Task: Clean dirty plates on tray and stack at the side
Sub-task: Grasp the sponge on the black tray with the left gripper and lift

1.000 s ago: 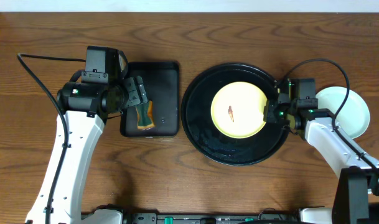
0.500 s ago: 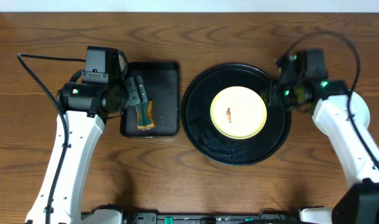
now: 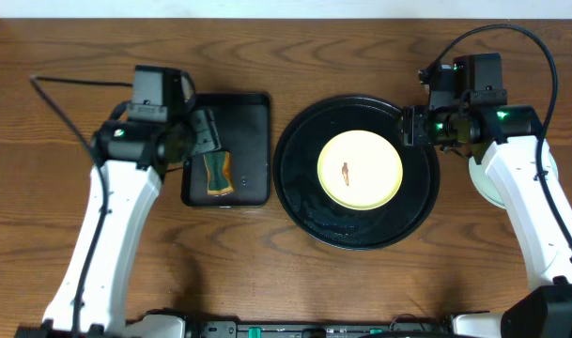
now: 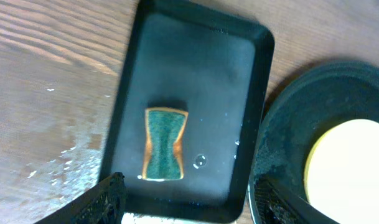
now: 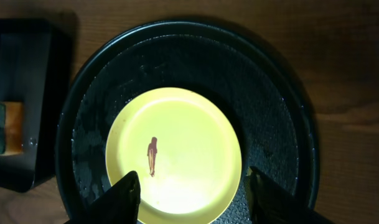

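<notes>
Currently left end effector (image 4: pixel 189 186), right end effector (image 5: pixel 192 180) gape empty; 2 o'clock pinch may skid yellow plate (image 5: pixel 189 137) on wet tray (image 5: pixel 270 93).

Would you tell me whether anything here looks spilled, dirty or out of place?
The yellow plate in the round tray carries a reddish-brown smear at its centre; droplets wet the tray. Nothing looks askew or damaged.

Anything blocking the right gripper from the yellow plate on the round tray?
Nothing visible. The right gripper is open by the right rim of the round tray; the yellow plate lies alone in it, bearing only a reddish smear.
</notes>
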`<act>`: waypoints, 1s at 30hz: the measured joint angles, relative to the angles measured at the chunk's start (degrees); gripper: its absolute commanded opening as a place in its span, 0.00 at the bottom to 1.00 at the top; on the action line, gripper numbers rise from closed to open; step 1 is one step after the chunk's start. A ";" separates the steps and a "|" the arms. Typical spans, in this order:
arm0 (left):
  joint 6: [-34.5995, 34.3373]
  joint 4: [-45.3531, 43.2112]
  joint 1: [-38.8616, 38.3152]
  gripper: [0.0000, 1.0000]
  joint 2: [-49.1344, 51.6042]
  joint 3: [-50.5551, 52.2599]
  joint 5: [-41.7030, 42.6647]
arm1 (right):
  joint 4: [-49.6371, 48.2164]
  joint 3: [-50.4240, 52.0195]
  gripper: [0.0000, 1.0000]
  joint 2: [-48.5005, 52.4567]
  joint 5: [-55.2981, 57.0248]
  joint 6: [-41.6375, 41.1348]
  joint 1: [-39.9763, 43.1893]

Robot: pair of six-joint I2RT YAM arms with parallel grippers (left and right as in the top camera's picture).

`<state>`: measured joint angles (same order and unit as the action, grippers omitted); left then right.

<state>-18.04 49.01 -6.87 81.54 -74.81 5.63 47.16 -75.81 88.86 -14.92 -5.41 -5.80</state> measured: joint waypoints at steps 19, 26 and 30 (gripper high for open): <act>0.11 -8.61 -2.51 0.07 29.68 2.29 -5.79 | 1.70 0.00 0.53 0.02 0.00 0.00 0.00; 1.81 -6.45 -2.43 0.46 28.35 1.62 -4.11 | 1.70 0.00 0.50 0.02 0.00 0.00 -0.02; 2.29 -3.28 -2.47 0.54 23.96 1.42 -2.93 | 1.73 0.00 0.50 0.02 0.00 0.00 0.00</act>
<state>-15.75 45.74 -9.34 105.49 -73.38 2.70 48.88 -75.81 88.88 -14.92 -5.41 -5.80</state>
